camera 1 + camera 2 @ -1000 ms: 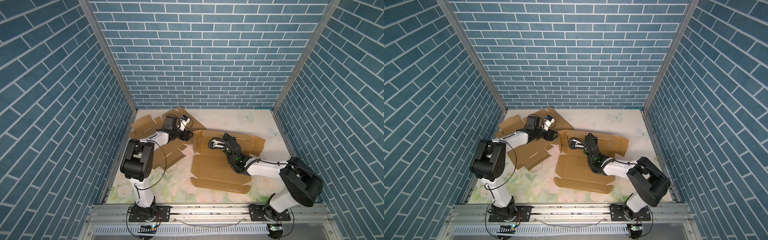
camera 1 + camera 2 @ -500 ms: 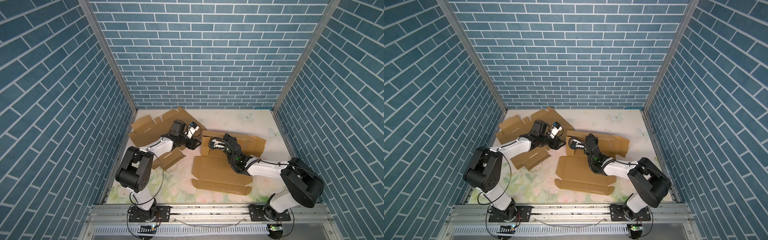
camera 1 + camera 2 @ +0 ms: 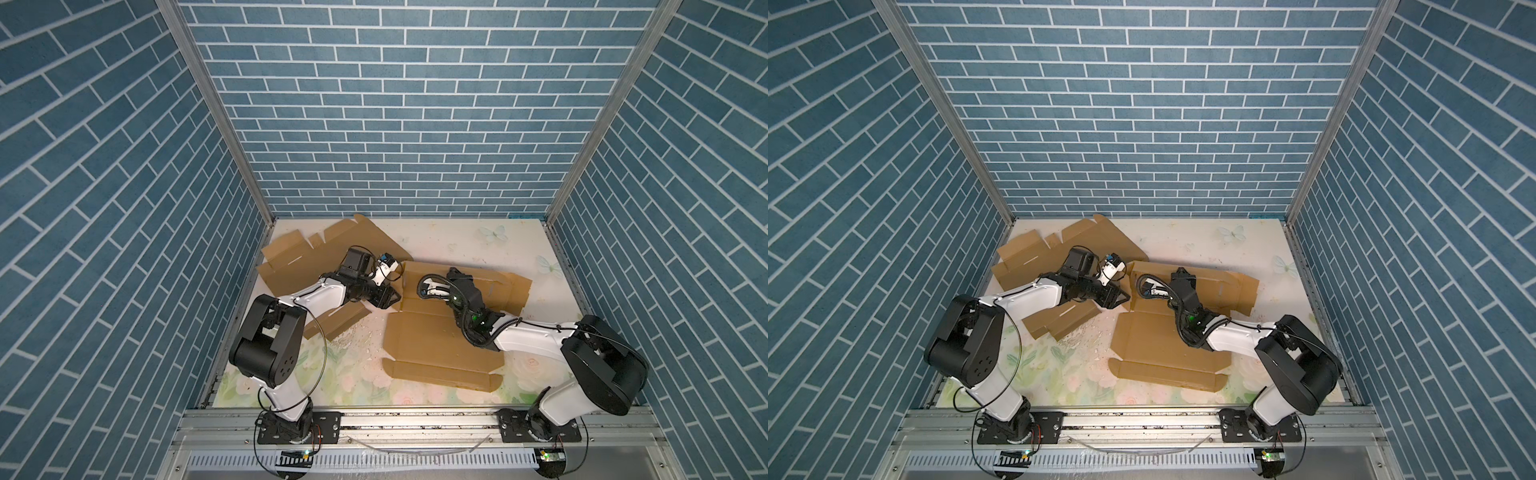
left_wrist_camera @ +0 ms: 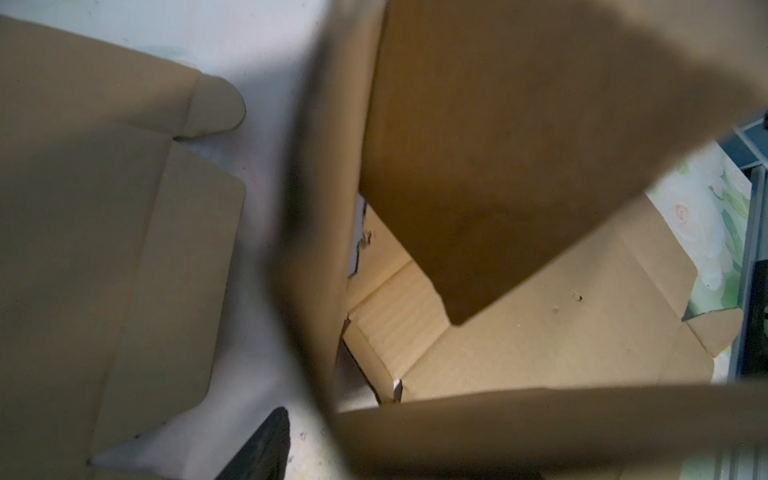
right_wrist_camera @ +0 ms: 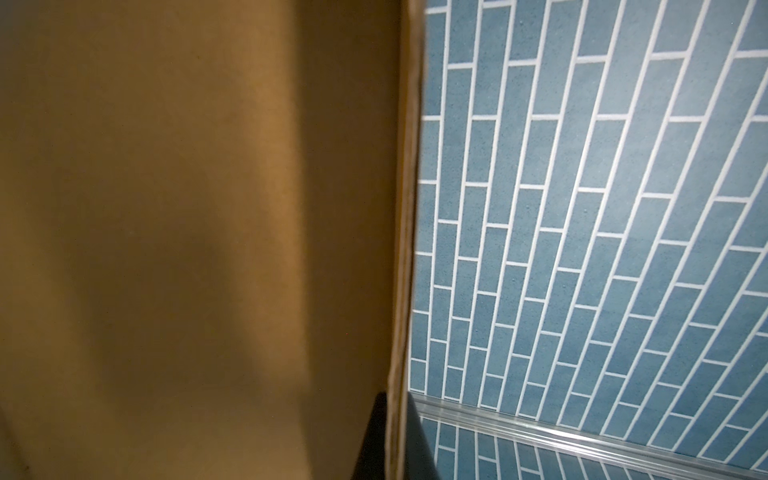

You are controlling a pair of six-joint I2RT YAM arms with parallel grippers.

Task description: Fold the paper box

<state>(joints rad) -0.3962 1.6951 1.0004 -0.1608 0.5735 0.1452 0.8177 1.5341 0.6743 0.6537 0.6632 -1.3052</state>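
Right pincer (image 5: 394,415) clamps the paper box (image 3: 436,345) by its raised matte-brown panel; left pincer (image 3: 388,296) unclear

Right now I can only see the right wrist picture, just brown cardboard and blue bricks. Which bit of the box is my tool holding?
Observer: In both top views your right tool pinches the far flap of the paper box.
Operator: Where's my other arm?
Observer: The left tool is at the box's left side, by its side flap.
Operator: Is there more cardboard?
Observer: Yes, a second cardboard sheet lies spread beneath the left arm.
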